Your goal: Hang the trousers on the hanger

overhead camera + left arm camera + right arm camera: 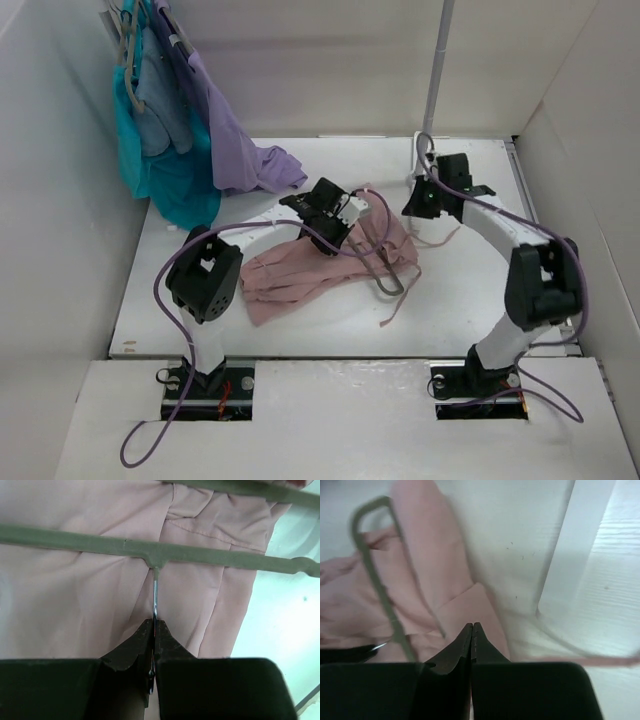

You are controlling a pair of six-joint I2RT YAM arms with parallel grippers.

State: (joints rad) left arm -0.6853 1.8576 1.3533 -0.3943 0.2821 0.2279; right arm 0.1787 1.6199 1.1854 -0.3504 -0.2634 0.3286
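The dusty-pink trousers (300, 275) lie crumpled in the middle of the table, drawstrings trailing to the right. The grey hanger (385, 272) lies across their right part. My left gripper (330, 238) is over the trousers and is shut on the hanger's thin wire hook (155, 597). In the left wrist view the hanger's bar (90, 541) crosses above the pink fabric (75, 605), beyond the left gripper (155, 622). My right gripper (418, 205) is shut and empty. In the right wrist view the right gripper (472, 626) hovers over the trousers' edge (430, 565), right of the hanger's end (375, 580).
A teal garment (165, 170) and a lilac garment (235, 140) hang on pale hangers at the back left. A white pole (435, 80) stands at the back, its base (575, 555) close to my right gripper. A pink drawstring (600, 657) lies on the table. White walls enclose the table.
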